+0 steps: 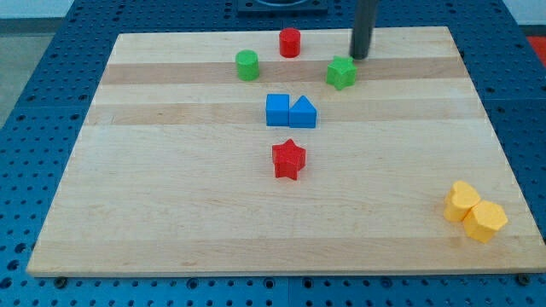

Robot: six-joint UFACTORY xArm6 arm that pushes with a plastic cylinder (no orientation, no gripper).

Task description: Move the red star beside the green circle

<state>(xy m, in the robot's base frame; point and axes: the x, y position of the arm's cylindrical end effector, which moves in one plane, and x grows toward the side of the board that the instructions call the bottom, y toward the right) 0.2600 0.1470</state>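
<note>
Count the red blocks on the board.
2. The red circle sits near the view's top; the red star lies mid-board, below the blue pair. None seem hidden.

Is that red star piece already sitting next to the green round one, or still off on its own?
On its own. The red star sits mid-board, the green circle far up the view; both blue blocks lie between. My tip is by the green star.

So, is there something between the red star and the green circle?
Yes. The blue cube and blue triangle sit just above the red star, partly blocking its path to the green circle.
</note>
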